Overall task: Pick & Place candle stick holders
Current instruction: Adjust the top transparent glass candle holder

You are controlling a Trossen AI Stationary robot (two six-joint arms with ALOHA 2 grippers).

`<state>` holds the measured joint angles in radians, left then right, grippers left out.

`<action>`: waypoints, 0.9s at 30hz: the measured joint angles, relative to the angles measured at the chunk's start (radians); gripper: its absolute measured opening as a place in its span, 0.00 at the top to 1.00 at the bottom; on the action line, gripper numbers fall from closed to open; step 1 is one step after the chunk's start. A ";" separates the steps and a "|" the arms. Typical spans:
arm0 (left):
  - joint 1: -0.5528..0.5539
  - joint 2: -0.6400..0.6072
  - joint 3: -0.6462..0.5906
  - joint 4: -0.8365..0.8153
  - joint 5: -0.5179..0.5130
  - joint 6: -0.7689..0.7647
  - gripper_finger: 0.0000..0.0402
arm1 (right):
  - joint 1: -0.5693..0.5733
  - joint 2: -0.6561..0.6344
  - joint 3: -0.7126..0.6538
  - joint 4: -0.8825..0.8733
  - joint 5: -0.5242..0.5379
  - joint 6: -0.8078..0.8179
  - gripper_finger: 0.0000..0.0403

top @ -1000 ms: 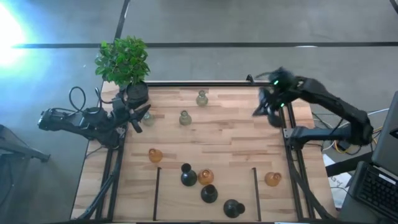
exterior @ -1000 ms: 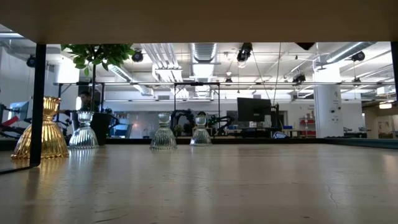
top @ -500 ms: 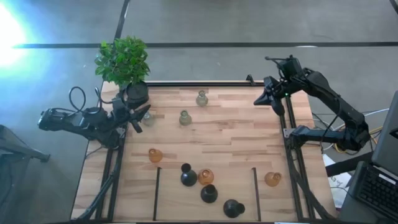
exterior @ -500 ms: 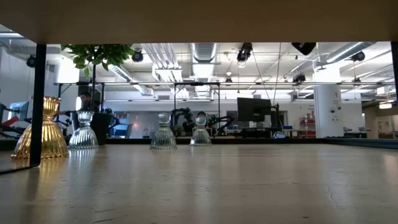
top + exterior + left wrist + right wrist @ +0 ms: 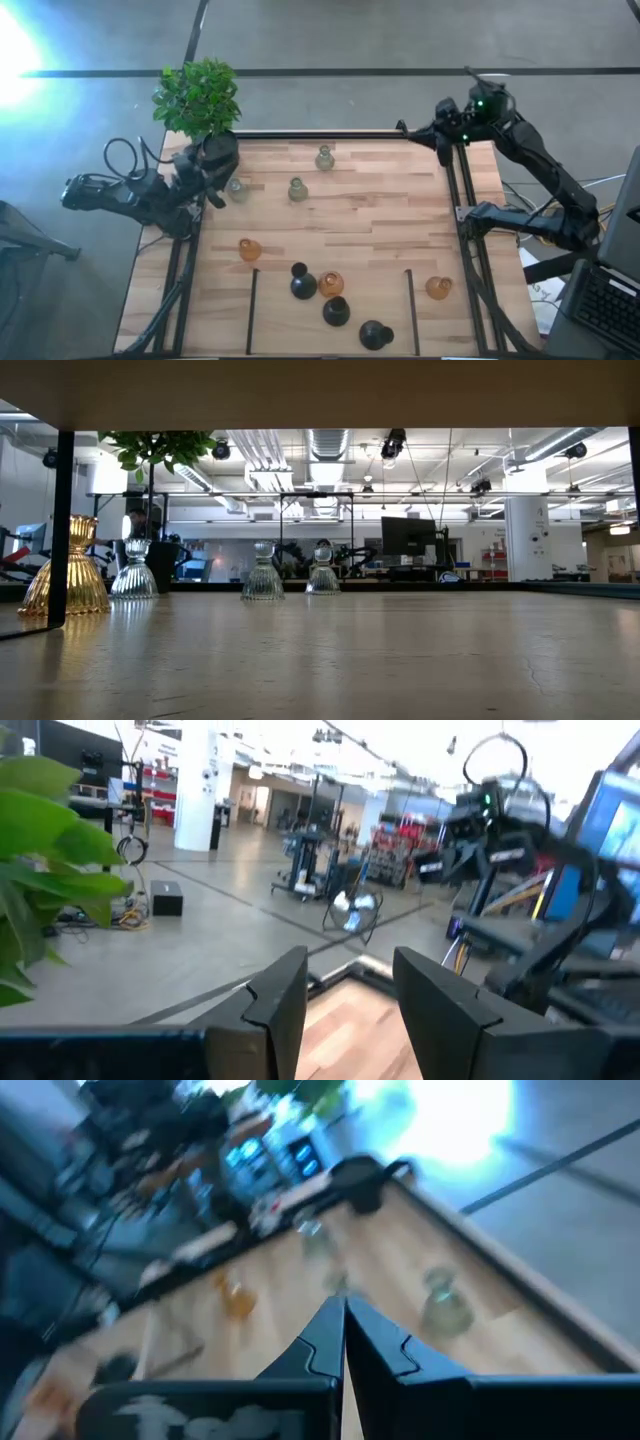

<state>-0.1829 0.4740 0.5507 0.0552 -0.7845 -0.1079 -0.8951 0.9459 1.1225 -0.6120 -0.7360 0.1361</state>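
Just beside the half-open, empty left gripper (image 5: 213, 190), a pale holder (image 5: 237, 189) — glassy, fragile, slippery — is best grasped at its narrow neck; the right gripper (image 5: 405, 128) is closed, empty.

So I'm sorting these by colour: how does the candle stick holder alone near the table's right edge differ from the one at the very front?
The right-edge candle stick holder is translucent amber-orange; the front candle stick holder is opaque black. The amber one stands outside the right dark divider strip; the black one stands inside it. Both are upright, bulb-based and narrow-necked, and neither is touched.

light: glare upper left, high view | wrist views: motion-blurred
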 joint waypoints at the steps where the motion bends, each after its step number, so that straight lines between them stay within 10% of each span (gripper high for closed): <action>1: 0.000 0.000 0.000 0.002 0.004 -0.004 0.62 | 0.000 -0.005 0.000 0.025 0.027 0.028 0.98; 9: 0.000 0.000 0.012 -0.237 0.101 0.018 0.62 | 0.001 -0.010 -0.001 0.087 0.164 0.136 0.98; 14: 0.009 0.058 0.140 -0.654 0.015 -0.318 0.62 | 0.019 0.005 -0.006 0.087 0.178 0.161 0.98; 20: 0.024 0.240 0.358 -1.099 0.074 -0.658 0.64 | 0.042 0.045 -0.014 0.115 0.199 0.154 0.98; 27: 0.089 0.521 0.550 -1.455 0.268 -0.582 0.67 | 0.047 0.115 -0.018 0.133 0.181 0.133 0.98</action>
<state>-0.0942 0.9950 1.1010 -1.4002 -0.5161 -0.6904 -0.8482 1.0612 1.1046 -0.4793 -0.5554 0.2691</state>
